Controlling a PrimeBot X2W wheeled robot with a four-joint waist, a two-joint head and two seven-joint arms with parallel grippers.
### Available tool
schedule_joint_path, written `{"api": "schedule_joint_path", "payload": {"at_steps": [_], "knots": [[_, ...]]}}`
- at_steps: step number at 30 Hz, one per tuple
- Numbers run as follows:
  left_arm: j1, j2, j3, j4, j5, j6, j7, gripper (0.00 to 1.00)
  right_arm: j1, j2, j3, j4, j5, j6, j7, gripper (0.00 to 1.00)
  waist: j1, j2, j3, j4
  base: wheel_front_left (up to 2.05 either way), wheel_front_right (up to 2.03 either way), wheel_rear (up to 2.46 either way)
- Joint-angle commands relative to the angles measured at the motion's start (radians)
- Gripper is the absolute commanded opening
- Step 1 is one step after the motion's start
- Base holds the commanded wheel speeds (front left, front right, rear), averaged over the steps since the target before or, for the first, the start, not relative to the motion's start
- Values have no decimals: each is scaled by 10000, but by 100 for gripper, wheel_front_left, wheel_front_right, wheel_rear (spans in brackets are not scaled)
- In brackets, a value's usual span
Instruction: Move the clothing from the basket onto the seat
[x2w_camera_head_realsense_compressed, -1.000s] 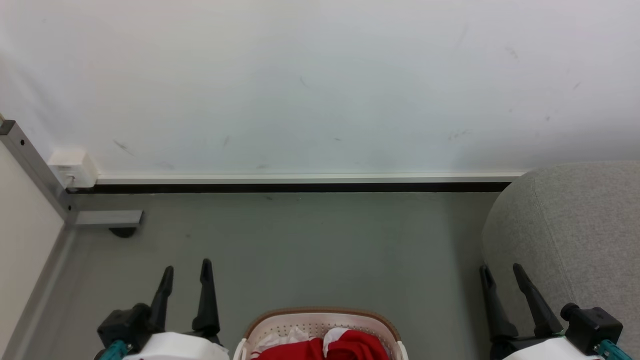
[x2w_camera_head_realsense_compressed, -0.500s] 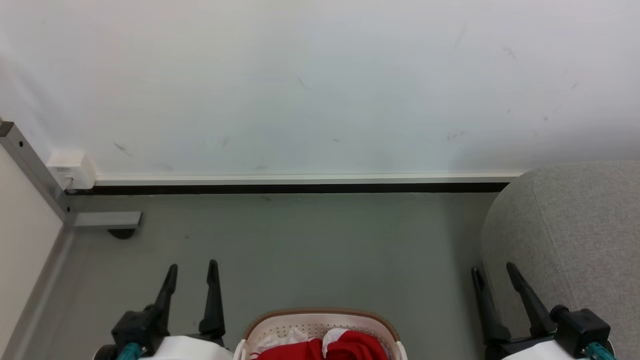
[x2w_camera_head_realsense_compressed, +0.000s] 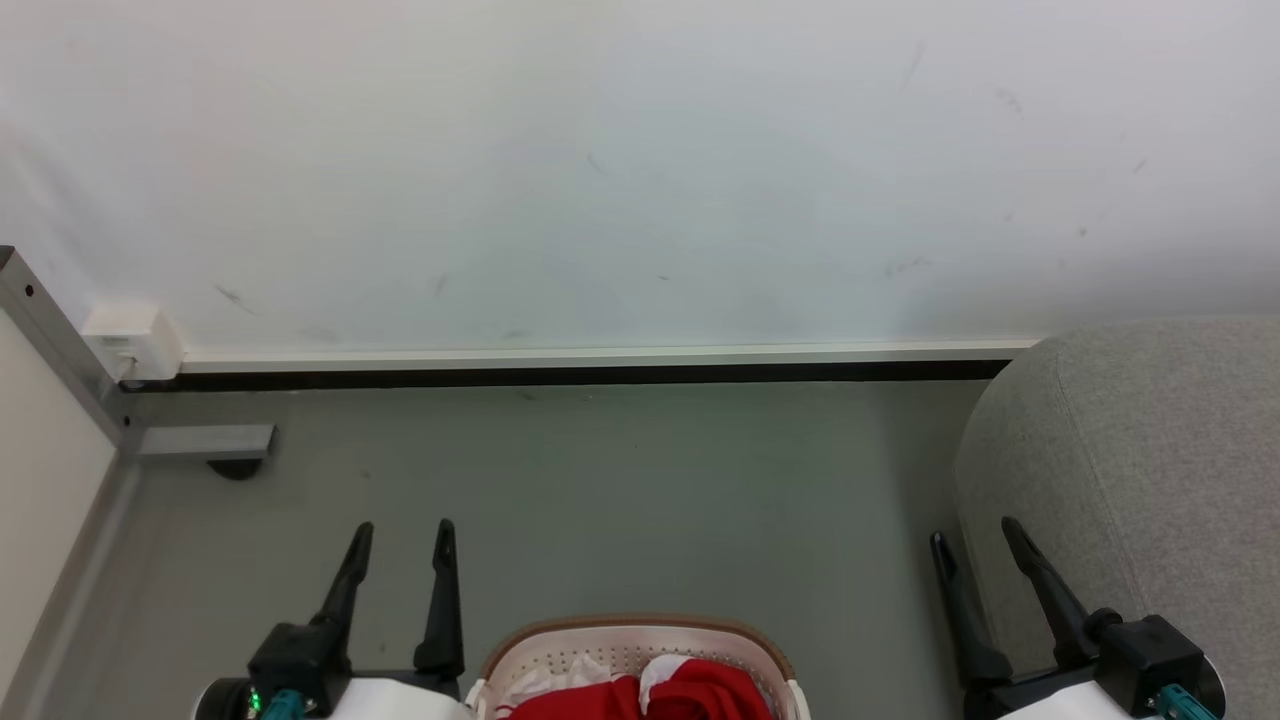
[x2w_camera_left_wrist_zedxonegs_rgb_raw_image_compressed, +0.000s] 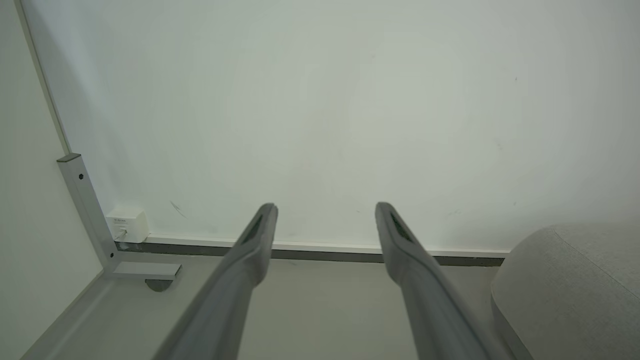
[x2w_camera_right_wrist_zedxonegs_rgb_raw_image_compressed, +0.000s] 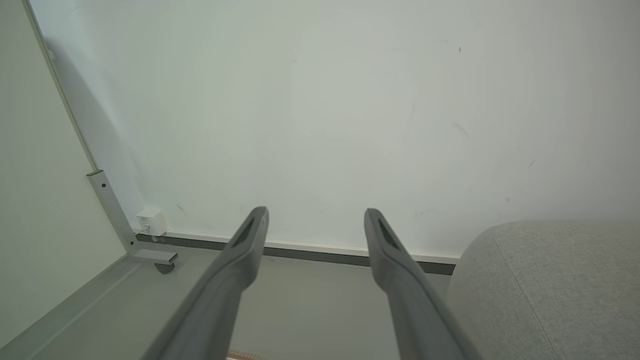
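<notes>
Head view puts the red clothing (x2w_camera_head_realsense_compressed: 690, 700) at the very bottom edge, heaped in the basket (x2w_camera_head_realsense_compressed: 640, 626). A pale fold (x2w_camera_head_realsense_compressed: 560, 682) lies against it; whether that is trim or a separate cloth I cannot tell. The left gripper (x2w_camera_head_realsense_compressed: 403, 526) and right gripper (x2w_camera_head_realsense_compressed: 972, 530) hover on either side of the basket, fingers spread and holding nothing. The seat (x2w_camera_head_realsense_compressed: 1150, 450) stands to the right, with bare floor (x2w_camera_head_realsense_compressed: 620, 480) between.

Most of the basket is cut off from sight, so a downward reach risks striking the brown rim or pinching the pale fold along with the red. A loose grab could also snag cloth on the rim, tip the basket, or let a garment trail onto the floor short of the seat.
</notes>
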Motion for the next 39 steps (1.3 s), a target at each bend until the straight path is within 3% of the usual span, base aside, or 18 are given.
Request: {"api": "schedule_joint_path", "payload": {"at_steps": [1,17,34,39], "knots": [[4,80,-7,52,82,24,-11,100,-88,-44,-9,42,-30,-17,-36,100,0,0,0,-14,0,0,0],[78,77,58,128,-144,44,-11,100,-126,-61,15,54,124,-17,-36,100,0,0,48,-278,0,0,0],[-403,73,-123,939,-203,-159,-9,100,-544,-71,-166,-176,280,-17,-34,100,0,0,852,-1563,0,0,0],[-641,76,-74,1491,-77,-20,-9,100,-682,-15,-193,-266,347,-17,-34,100,0,0,1231,-1947,0,0,0]]}}
